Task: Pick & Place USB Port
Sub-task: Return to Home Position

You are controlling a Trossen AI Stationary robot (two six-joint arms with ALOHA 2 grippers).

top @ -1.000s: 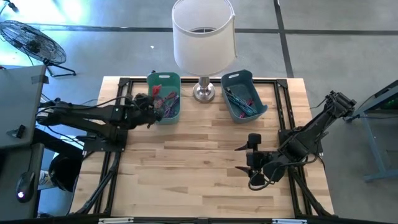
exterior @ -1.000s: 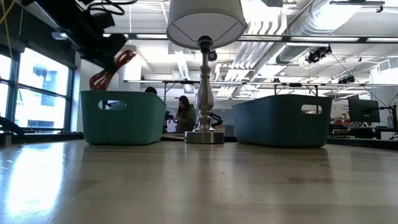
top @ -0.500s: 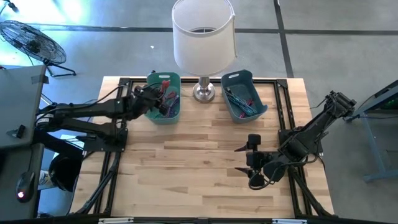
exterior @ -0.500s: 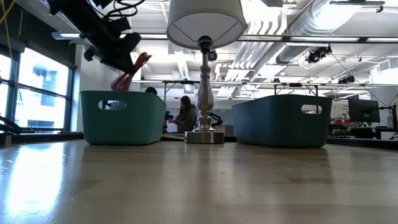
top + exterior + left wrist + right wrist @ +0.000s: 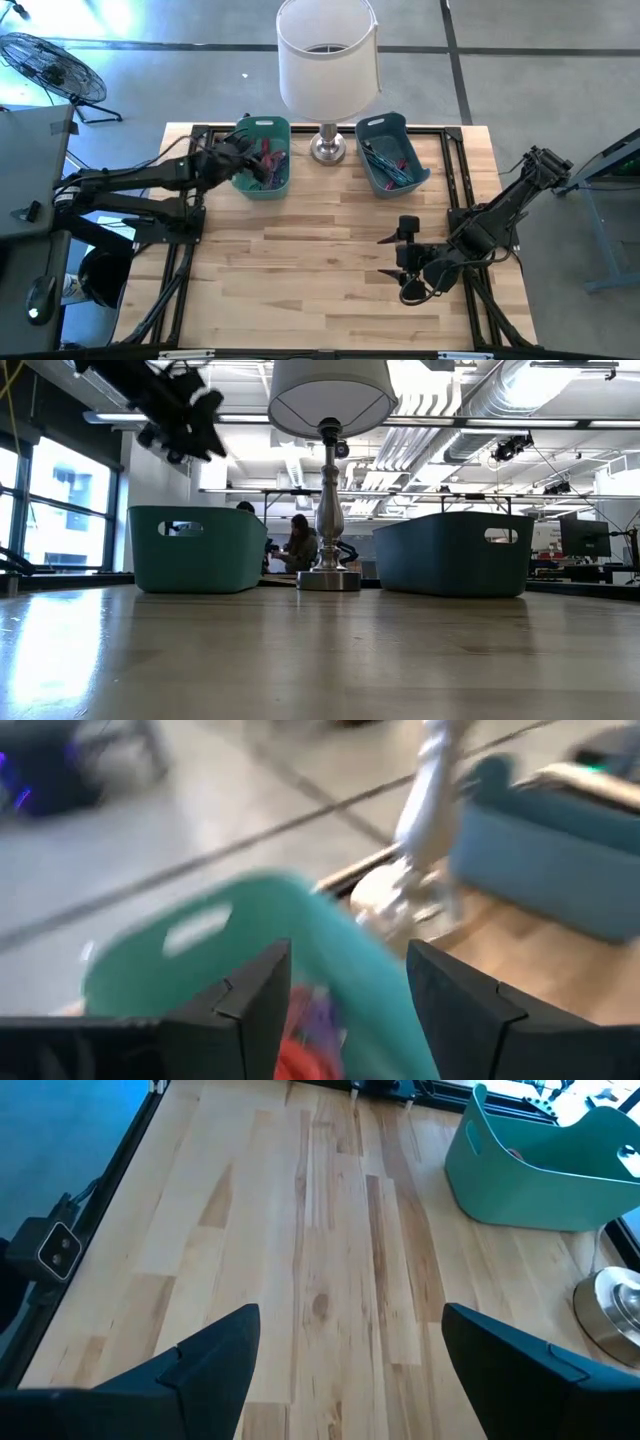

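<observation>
My left gripper [image 5: 248, 162] hangs open over the green bin [image 5: 262, 124] at the table's far left, above the bin's near rim, with nothing between its fingers [image 5: 345, 970]. The low view shows it well above the bin [image 5: 195, 550], nothing hanging from it [image 5: 190, 420]. The red USB cable [image 5: 300, 1060] lies inside the bin among other cords [image 5: 268, 158]. My right gripper [image 5: 388, 255] waits open above the bare wood at the right, nothing between its fingers [image 5: 350, 1340].
A blue bin [image 5: 380, 124] with cords stands at the far right of centre. A lamp with a white shade [image 5: 327, 55] stands between the two bins on its metal base [image 5: 327, 150]. Bare wooden table [image 5: 300, 270] stretches in front of the bins. A person shows in the room behind [image 5: 297, 540].
My left gripper has swung toward the table's far edge and right, over the green bin, risen a little, turned and opened. The red cable that hung from it has dropped into the bin and no longer shows above its rim in the low view.
</observation>
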